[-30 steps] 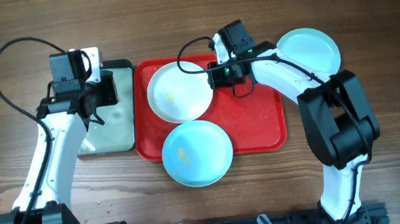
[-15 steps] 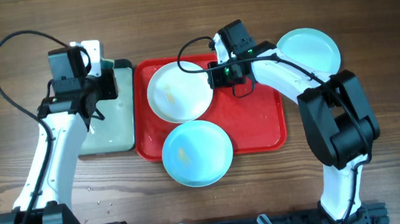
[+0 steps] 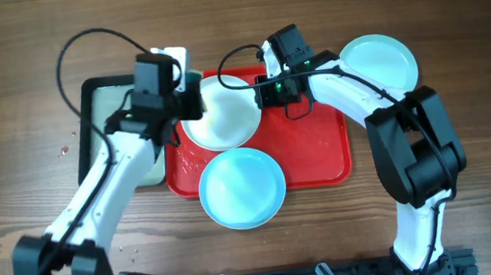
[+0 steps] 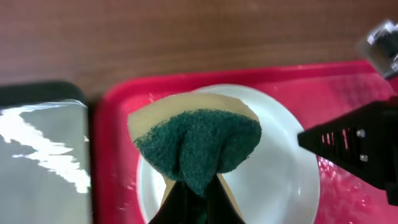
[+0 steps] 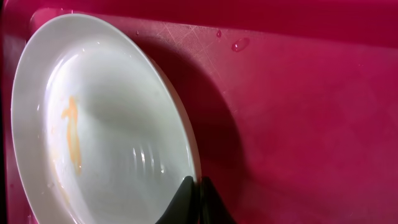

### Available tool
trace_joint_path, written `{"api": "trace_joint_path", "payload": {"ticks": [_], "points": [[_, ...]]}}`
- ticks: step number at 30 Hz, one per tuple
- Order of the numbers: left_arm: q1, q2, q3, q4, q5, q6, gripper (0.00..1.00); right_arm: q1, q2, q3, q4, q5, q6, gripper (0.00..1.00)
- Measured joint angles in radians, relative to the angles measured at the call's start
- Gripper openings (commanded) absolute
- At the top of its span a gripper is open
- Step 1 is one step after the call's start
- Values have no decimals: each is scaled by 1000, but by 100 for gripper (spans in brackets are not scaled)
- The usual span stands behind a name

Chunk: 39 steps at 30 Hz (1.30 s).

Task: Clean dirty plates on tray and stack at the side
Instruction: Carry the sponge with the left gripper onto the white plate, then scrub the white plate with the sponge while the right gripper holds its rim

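Three plates: one white plate (image 3: 221,113), one aqua-blue plate (image 3: 242,187) over the near edge of the red tray (image 3: 319,148), and a second aqua-blue plate (image 3: 378,60) toward the far right corner of the table (image 3: 484,178). One red tray, one black-rimmed grey tray (image 3: 102,102), one green scouring sponge (image 4: 199,146). Two robot arms: left arm (image 3: 98,197), right arm (image 3: 349,91).

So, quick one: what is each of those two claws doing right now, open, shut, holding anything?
Left gripper: closed on a green-faced sponge, held over the white plate.
Right gripper: closed, pinching that white plate's rim.
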Motion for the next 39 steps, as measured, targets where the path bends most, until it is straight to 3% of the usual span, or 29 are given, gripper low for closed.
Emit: {"api": "trace_joint_path", "payload": {"ticks": [12, 27, 33, 39], "points": [[-16, 180, 0, 15, 8, -157, 4, 0, 0, 0, 0, 0, 0, 4], [-18, 236, 0, 3, -16, -175, 4, 35, 0, 0, 8, 1, 0, 4], [35, 240, 40, -117, 35, -175, 4, 35, 0, 0, 7, 1, 0, 4], [58, 246, 48, -145, 60, -175, 4, 35, 0, 0, 7, 1, 0, 4]]}}
